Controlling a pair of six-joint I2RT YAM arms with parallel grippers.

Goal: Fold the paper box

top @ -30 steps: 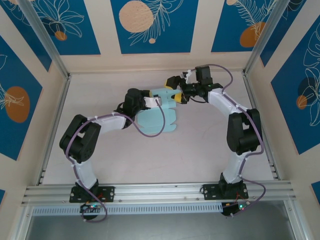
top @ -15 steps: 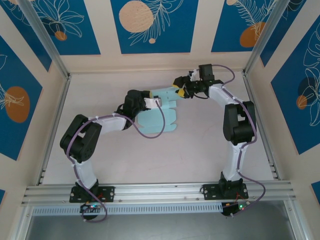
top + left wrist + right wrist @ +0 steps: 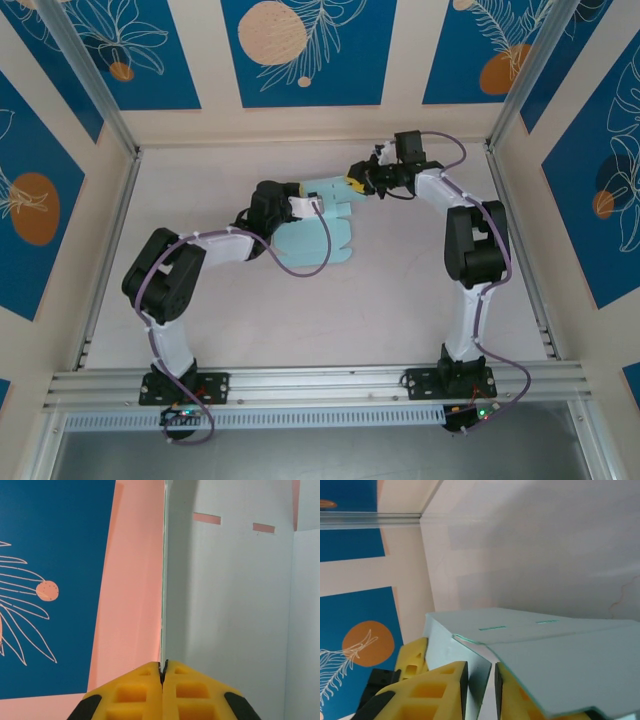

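Just above the centre of the overhead frame lay the paper box [image 3: 318,235]; the left gripper [image 3: 163,672] pinched its edge tight, the right gripper [image 3: 480,682] stood narrowly open around a flap

No text, label, brand, number or sign can be read anywhere in these views. The wall panels [image 3: 305,50] carry only drawn leaves and orange discs on blue, and the paper box [image 3: 318,232] is plain pale blue with no print.
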